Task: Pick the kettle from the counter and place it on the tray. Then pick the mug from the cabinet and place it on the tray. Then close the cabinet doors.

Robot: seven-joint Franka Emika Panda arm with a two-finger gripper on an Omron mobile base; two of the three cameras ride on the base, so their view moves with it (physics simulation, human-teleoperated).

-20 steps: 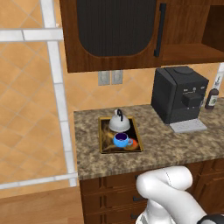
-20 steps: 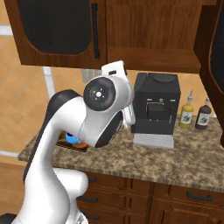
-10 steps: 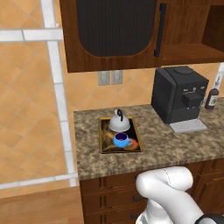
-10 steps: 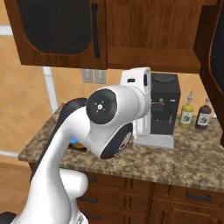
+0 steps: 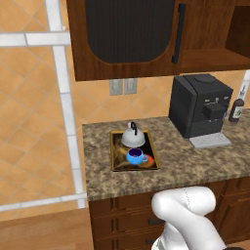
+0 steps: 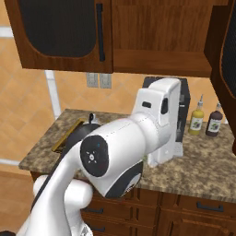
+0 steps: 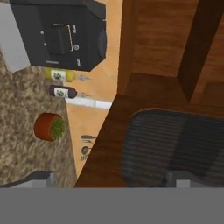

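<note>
End effector [image 7: 109, 177] is wide open with nothing in it, pointed at the right cabinet door [image 7: 175, 144]. Kettle [image 5: 133, 137] and mug [image 5: 136, 156] both sit on the tray [image 5: 115, 156] on the bench [image 5: 195, 163].

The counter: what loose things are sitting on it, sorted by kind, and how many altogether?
Kettle: 1
Mug: 1
Tray: 1
Coffee machine: 1
Bottles, one yellow, one dark: 2
Potted plant: 1
Total: 7

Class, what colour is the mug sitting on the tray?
Bright blue mug, dark inside; the left base view shows it best.
</note>
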